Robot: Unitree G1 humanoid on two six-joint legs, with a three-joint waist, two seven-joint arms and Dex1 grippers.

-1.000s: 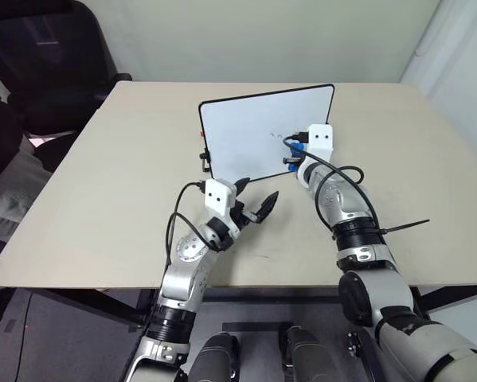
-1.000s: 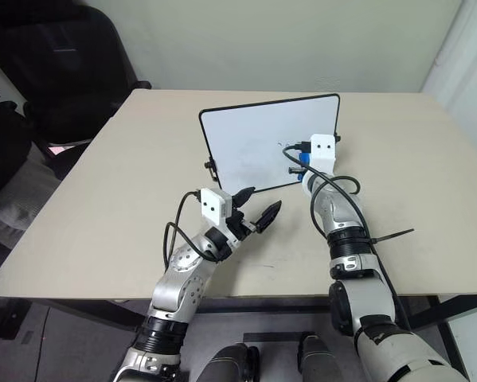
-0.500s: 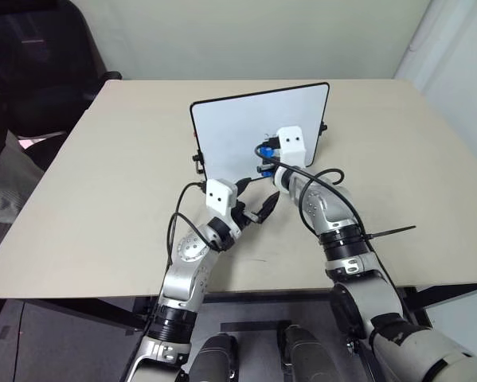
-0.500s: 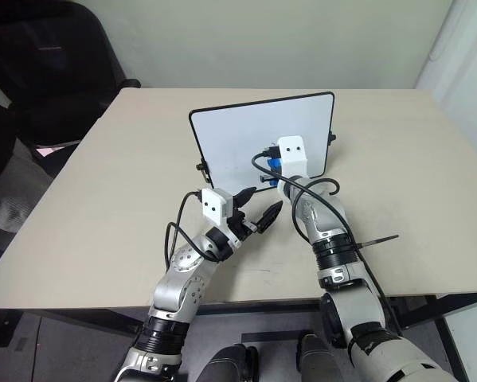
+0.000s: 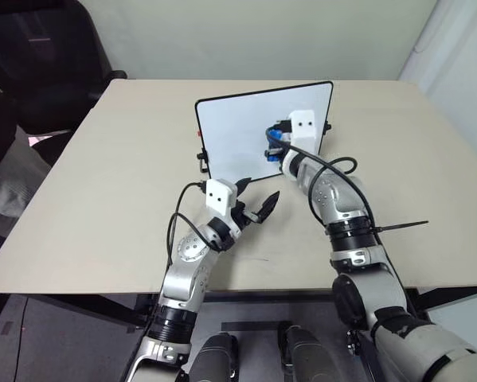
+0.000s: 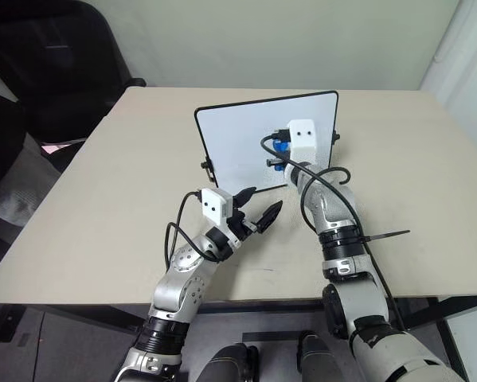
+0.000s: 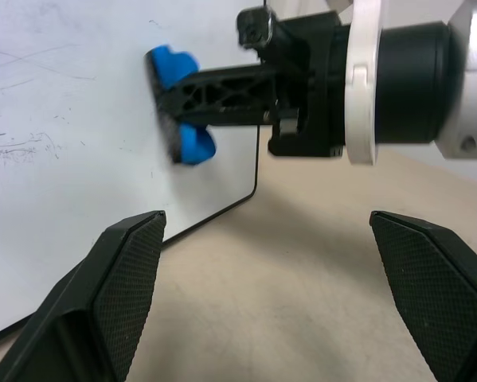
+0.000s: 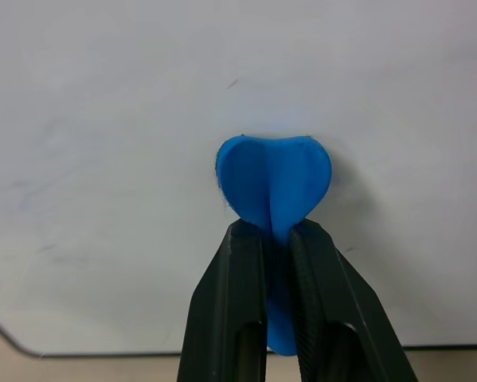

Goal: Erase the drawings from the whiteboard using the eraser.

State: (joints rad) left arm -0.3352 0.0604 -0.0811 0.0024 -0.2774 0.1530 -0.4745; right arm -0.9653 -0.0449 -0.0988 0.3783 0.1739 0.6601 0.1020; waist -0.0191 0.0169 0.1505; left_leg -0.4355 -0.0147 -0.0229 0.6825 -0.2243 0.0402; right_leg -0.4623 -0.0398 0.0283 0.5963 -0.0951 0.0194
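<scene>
- The whiteboard point(image 5: 246, 131) stands tilted on the beige table point(image 5: 103, 199), near the far middle.
- The right gripper point(image 8: 276, 239) has its two black fingers pressed together on the blue eraser point(image 8: 274, 187), squeezing it so it bulges, and holds it flat against the board's face, toward the board's right side.
- The left gripper point(image 5: 254, 199) hangs above the table just in front of the board's lower edge, fingers spread and holding nothing.
- Faint grey marks point(image 7: 15, 147) show on the board left of the eraser in the left wrist view; they may be leftover strokes of the drawings, though it is hard to tell.
</scene>
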